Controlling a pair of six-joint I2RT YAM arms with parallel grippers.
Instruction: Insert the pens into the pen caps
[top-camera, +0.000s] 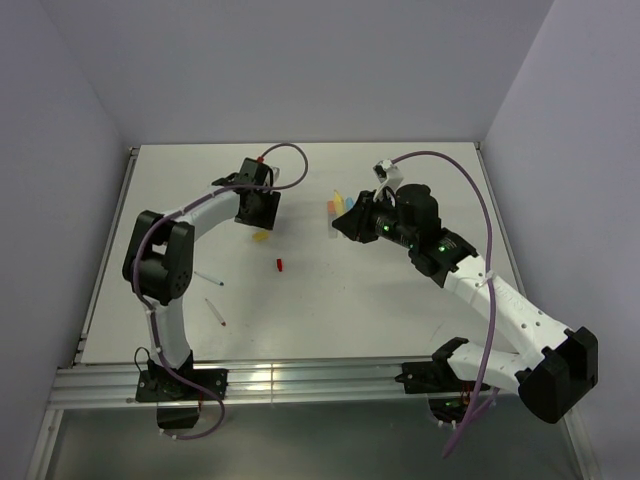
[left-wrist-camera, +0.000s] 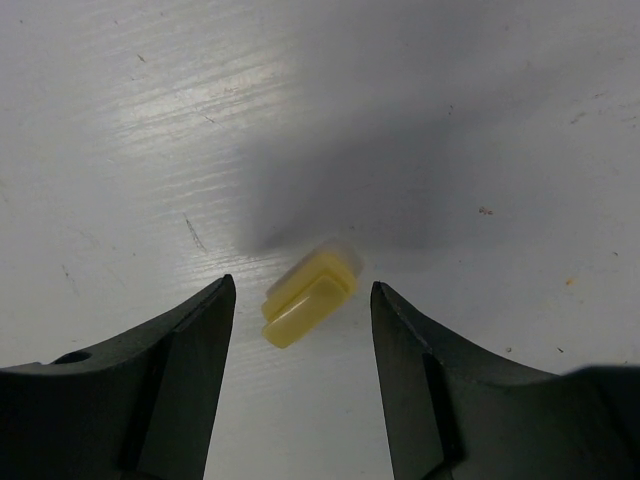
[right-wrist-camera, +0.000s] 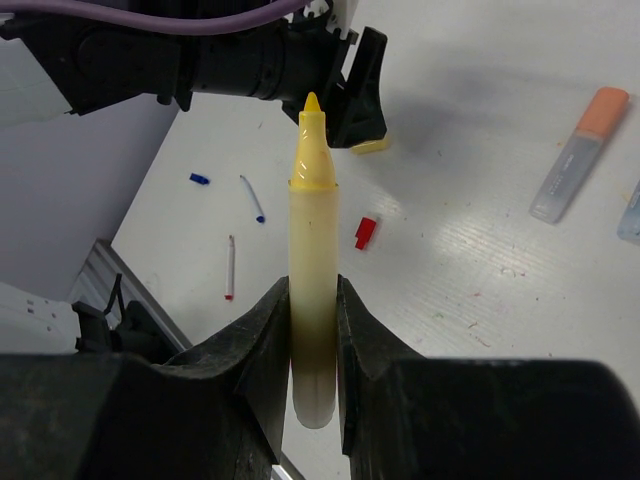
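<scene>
scuffed white table (top-camera: 400, 300), grey walls (top-camera: 300, 60); yellow cap (left-wrist-camera: 308, 300) down, yellow marker (right-wrist-camera: 314, 260) gripped

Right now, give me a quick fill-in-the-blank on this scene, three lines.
1. The marker clamped in the right gripper has a ____ tip.
2. The left gripper hangs ____ over the yellow cap, fingers on either side, not touching it.
3. The tiny cap lying nearest that one is ____.
Missing words: yellow, open, red.
</scene>
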